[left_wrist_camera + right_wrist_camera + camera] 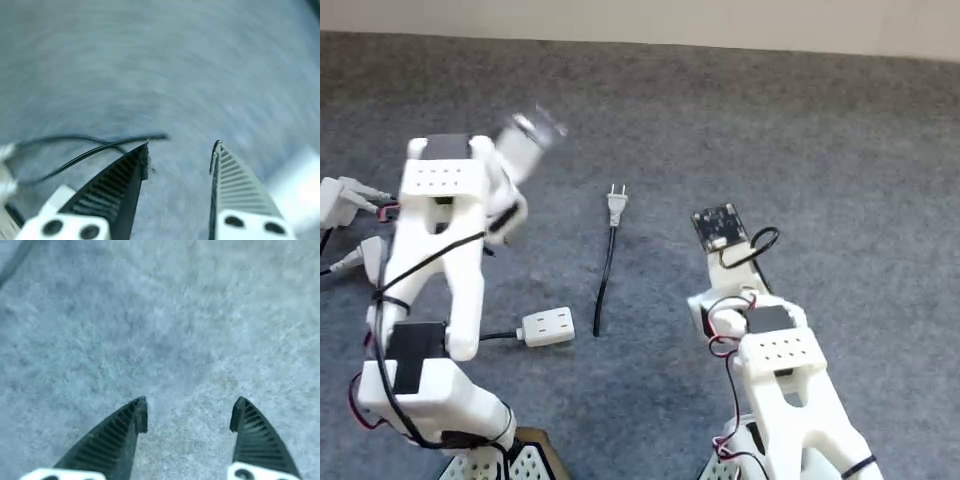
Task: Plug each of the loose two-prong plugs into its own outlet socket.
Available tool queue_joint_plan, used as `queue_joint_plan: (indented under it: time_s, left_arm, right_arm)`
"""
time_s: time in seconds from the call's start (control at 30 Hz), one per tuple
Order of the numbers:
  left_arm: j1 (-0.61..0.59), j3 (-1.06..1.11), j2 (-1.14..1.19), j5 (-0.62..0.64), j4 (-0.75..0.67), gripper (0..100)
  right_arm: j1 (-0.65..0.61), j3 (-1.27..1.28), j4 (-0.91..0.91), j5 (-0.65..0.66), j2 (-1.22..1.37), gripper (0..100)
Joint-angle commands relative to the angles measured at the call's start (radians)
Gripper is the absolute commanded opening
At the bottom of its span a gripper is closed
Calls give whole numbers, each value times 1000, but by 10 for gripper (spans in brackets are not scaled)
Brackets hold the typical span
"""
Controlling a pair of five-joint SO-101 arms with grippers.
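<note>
A loose two-prong plug [616,201] lies on the grey carpet in the middle, its black cord [605,275] trailing toward the near side. A white outlet socket block [548,326] lies to the near left of that cord, beside the left arm. My left gripper [180,150] is open and empty above the carpet, with black cords [85,147] just past one fingertip. In the high view it is a blur [528,138] to the far left of the plug. My right gripper [190,407] is open over bare carpet, to the right of the plug.
More white plugs or sockets [342,200] with cords lie at the left edge of the carpet, one more [362,258] just nearer. The right arm's wrist board [720,228] sits to the right of the plug. The carpet's far edge meets a pale wall [720,20].
</note>
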Motion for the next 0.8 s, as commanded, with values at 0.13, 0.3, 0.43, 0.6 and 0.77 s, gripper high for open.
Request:
queue_joint_plan:
  time_s: [0.13, 0.3, 0.43, 0.6, 0.77]
  left_arm:
    - [-97, 93, -5, 571, -232, 220]
    - [-177, 185, -5, 730, -368, 220]
    - [-206, 251, 15, 795, -431, 220]
    - [-188, 262, 56, 801, -520, 218]
    - [-160, 251, 104, 798, -525, 218]
  right_arm:
    - [-191, -481, 148, -249, 259, 266]
    - [-318, -714, 105, -400, 487, 266]
    - [-340, -846, -7, -425, 665, 266]
    - [-348, -938, -97, -425, 906, 266]
    - [-352, -1052, -173, -419, 1127, 266]
